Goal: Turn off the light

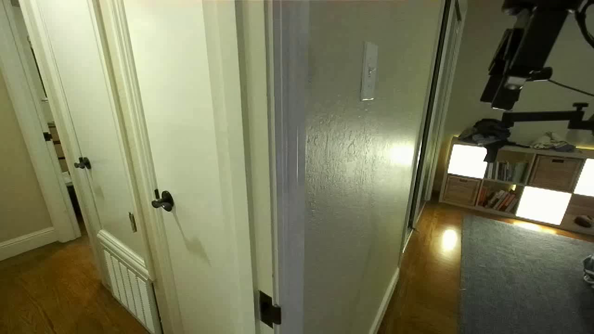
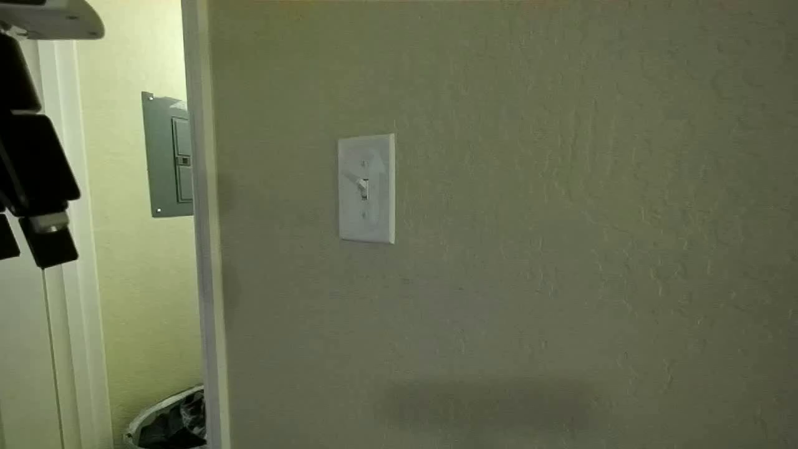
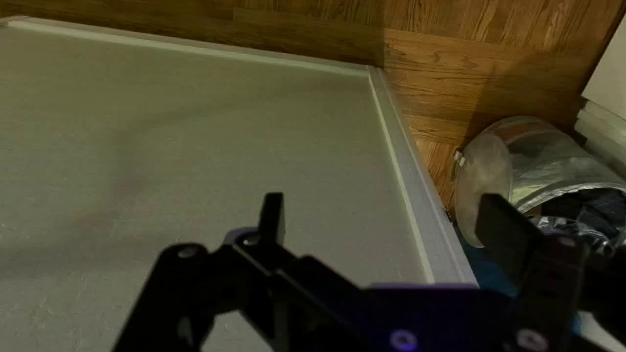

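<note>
The light's switch is a white upright wall plate [image 2: 380, 215], also seen in an exterior view [image 1: 369, 86]. Its small toggle [image 2: 362, 185] appears to tilt upward. No lamp belonging to it shows. My gripper [image 3: 380, 199] is open and empty in the wrist view, with its fingers wide apart before the wall and door trim. In an exterior view the gripper [image 2: 30, 244] hangs at the left edge, left of the plate and apart from it. It also hangs at the upper right in an exterior view [image 1: 501, 95]. The plate is out of the wrist view.
The wall ends at a door frame [image 2: 209, 280] between gripper and plate in that picture. A grey panel box [image 2: 161, 193] and a laundry basket [image 3: 552, 146] are beyond it. White doors with a dark handle [image 1: 163, 201] and a shelf with glowing squares [image 1: 544, 205] also show.
</note>
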